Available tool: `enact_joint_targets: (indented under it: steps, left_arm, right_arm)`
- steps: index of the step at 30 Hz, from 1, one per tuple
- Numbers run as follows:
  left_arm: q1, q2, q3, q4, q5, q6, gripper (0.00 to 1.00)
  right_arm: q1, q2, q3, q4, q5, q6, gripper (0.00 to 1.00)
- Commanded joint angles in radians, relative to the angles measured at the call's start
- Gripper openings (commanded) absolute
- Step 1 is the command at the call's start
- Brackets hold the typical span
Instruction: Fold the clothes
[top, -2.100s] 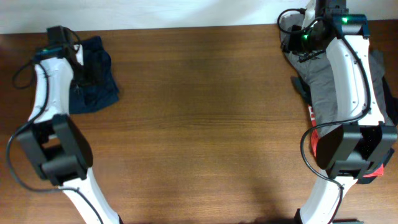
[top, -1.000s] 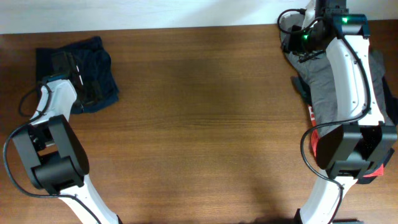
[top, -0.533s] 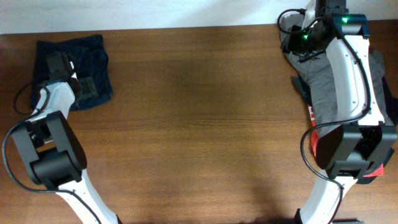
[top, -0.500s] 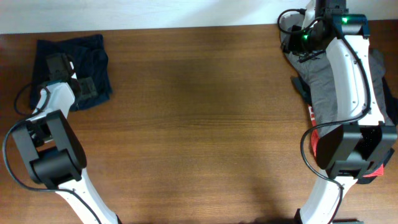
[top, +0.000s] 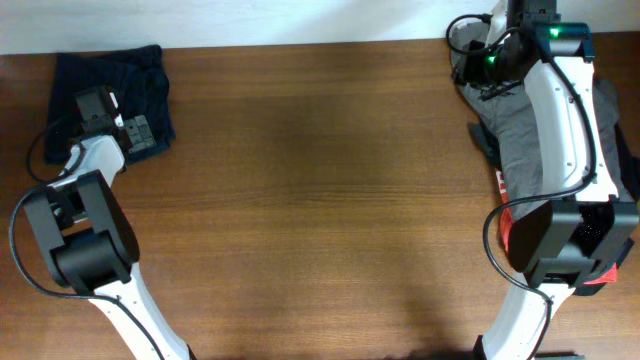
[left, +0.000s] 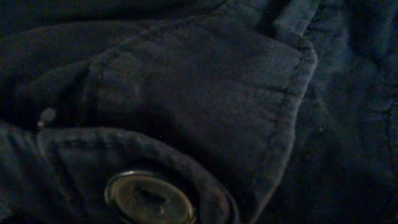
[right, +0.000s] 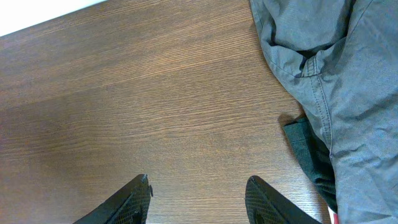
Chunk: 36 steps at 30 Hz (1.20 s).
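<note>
Dark brown wood-grain tabletop (top: 320, 200) across the whole overhead view, with a narrow white wall strip (top: 300, 20) along the far edge.

At the far-left corner, navy-blue shorts (top: 140, 80), bunched into a compact, roughly square heap with a rumpled top. Small lighter finger block of the left gripper (top: 138, 133) showing at the heap's near right edge. Down on the near middle part of the heap, the left gripper (top: 92, 106), right against the fabric. From the left wrist, only dark cloth filling the view: a stitched hem folded over in a curve, and low down a round button (left: 149, 198), half tucked under a fold. Fingers out of sight in the wrist view, so cannot tell whether spread, pressed together or pinching cloth.

At the far-right corner, the right gripper (right: 200, 198) poised over the wood, fingertips (right: 138, 196) partly open with nothing held between them. Just to its right, a crumpled grey garment (right: 348, 68) with a stitched seam running down it, lying along the table's right side. Poking out from under its near side, a darker cloth (right: 308, 155), kind unclear. Nearer along the right edge in the overhead view, a red-and-black item (top: 507, 228), mostly hidden behind the right arm.
</note>
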Motion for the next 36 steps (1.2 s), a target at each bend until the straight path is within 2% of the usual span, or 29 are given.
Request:
enact_joint_targets:
  steps: [1,12,16,19,21,23,24,25,30,36]
  left_arm:
    - [0.005,0.006,0.021,-0.067,0.004,0.024,0.99]
    - [0.004,-0.28,0.074,-0.394,0.006,0.023,0.99]
    - [0.0,-0.416,0.074,-0.495,0.059,0.023,0.99]
    - [-0.009,-0.501,0.073,-0.549,0.14,0.023,0.99]
    - [-0.019,-0.548,0.073,-0.562,0.245,0.023,0.99]
    - [-0.023,-0.558,0.073,-0.548,0.309,0.022,0.99]
    - [-0.023,-0.558,0.073,-0.531,0.362,0.019,0.99]
    - [-0.022,-0.556,0.073,-0.505,0.42,0.011,0.99]
    - [-0.021,-0.555,0.073,-0.497,0.451,0.011,0.99]
    - [-0.021,-0.555,0.072,-0.497,0.451,0.011,0.99]
  right_arm:
    - [0.004,0.004,-0.007,0.001,0.011,0.001,0.54]
    - [0.004,0.0,-0.007,0.026,0.01,0.001,0.55]
    - [0.008,-0.019,-0.005,0.03,0.005,-0.019,0.55]
    - [0.029,-0.06,0.011,0.021,0.01,-0.072,0.61]
    - [0.063,-0.124,0.037,0.007,0.01,-0.082,0.65]
    - [0.093,-0.177,0.047,-0.001,0.009,-0.082,0.77]
    - [0.107,-0.203,0.048,-0.004,0.009,-0.082,0.91]
    - [0.124,-0.232,0.048,-0.006,0.01,-0.082,0.99]
    - [0.22,-0.325,0.048,-0.008,0.005,-0.077,0.99]
    - [0.301,-0.337,0.047,-0.008,0.006,-0.078,0.99]
